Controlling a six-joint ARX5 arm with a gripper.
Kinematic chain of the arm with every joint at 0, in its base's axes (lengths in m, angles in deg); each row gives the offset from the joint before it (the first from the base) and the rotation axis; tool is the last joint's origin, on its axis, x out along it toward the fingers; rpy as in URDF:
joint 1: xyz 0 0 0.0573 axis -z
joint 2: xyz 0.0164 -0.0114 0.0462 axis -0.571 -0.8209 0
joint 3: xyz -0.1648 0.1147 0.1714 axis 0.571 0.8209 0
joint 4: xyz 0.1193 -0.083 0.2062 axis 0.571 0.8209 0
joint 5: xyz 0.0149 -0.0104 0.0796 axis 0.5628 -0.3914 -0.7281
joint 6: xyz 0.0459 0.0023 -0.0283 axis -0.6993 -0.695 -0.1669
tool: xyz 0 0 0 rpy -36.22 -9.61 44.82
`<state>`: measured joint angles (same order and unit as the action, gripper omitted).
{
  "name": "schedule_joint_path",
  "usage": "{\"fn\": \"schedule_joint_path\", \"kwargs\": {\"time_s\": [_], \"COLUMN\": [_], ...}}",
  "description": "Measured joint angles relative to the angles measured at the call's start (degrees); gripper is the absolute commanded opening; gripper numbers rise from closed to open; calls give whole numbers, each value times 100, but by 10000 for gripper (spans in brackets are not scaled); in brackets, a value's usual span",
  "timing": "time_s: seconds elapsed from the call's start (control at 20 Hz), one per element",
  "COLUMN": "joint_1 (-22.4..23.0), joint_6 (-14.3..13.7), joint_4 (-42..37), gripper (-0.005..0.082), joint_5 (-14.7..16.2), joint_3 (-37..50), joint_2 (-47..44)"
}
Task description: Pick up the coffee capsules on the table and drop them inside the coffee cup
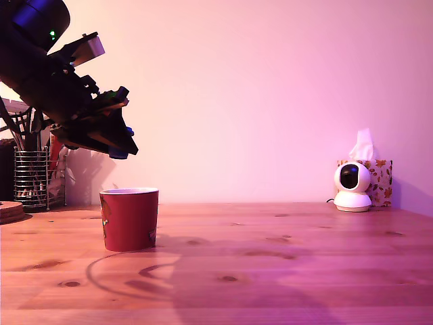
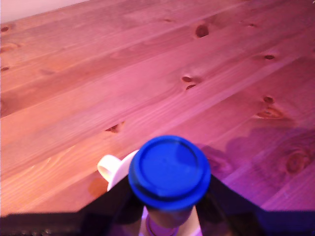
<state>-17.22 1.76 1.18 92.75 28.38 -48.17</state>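
Jaws (image 1: pixel 120 150) pinch the blue capsule (image 2: pixel 169 172), and they hang above the coffee cup (image 1: pixel 129 219), a little toward the exterior view's left of its centre. From where I stand the step in hand looks like the drop. To do it well, the arm should bring the capsule squarely over the cup's mouth, lower it closer to the pale rim, and only then part the jaws, because a light capsule let go from high up may clip the rim and bounce onto the desk (image 1: pixel 284 264).

From the exterior view I get the height: clear air between the jaws and the cup, with the cup standing upright on the desk. It shows only a sliver of blue at the jaw tips. The wrist view fills that in, with the capsule's round blue face held between the dark jaws and a curve of the cup's pale rim just behind it (the cup's red wall is hidden there). Neither view shows any other capsules.
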Motion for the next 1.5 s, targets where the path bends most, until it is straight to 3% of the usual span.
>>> {"fn": "schedule_joint_path", "kwargs": {"time_s": [0.5, 1.35, 1.4, 1.5], "joint_1": [-2, 2, 4, 24], "joint_6": [0, 0, 0, 0], "joint_4": [407, 686, 686, 656], "gripper": [112, 117, 145, 287], "joint_5": [-20, -50, -50, -50], "joint_3": [-492, -492, -492, -492], "joint_2": [-859, -874, -874, -874]}}
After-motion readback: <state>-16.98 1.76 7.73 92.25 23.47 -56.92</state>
